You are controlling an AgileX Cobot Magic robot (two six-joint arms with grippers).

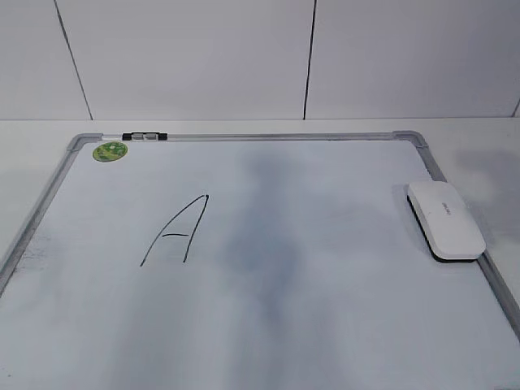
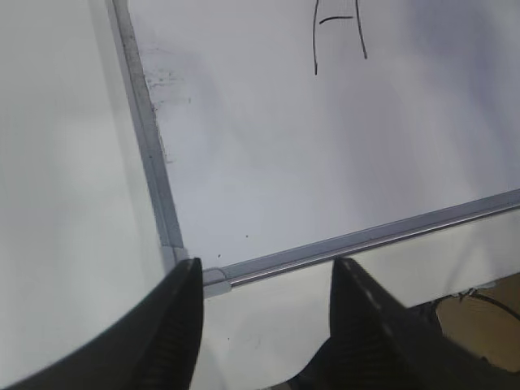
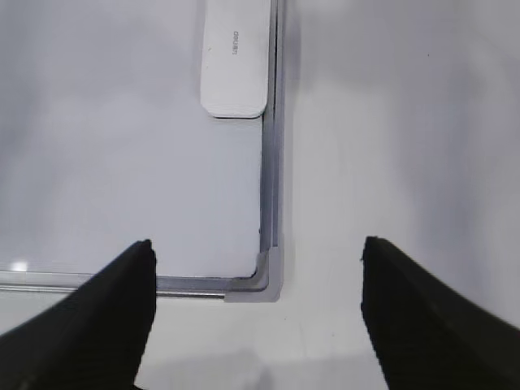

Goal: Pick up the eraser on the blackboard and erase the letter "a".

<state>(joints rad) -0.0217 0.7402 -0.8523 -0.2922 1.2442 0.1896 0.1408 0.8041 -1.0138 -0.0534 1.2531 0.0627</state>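
Observation:
The eraser [image 1: 445, 218], a white rounded block, lies flat at the right edge of the blackboard [image 1: 325, 268], a white board with a silver frame. A large capital "A" [image 1: 175, 231] is drawn left of centre. No small letter "a" shows in any view. Neither gripper shows in the exterior view. My left gripper [image 2: 266, 264] is open and empty over the board's [image 2: 284, 162] near left corner, with the capital "A" [image 2: 340, 32] far ahead. My right gripper [image 3: 257, 242] is open and empty over the board's [image 3: 122, 162] near right corner, with the eraser [image 3: 234, 65] ahead.
A round green sticker [image 1: 110, 151] sits at the board's far left corner. A marker [image 1: 145, 136] lies along the far frame. Soft reflections run down the board's middle [image 1: 260, 236]. White table surrounds the board, with a white wall behind.

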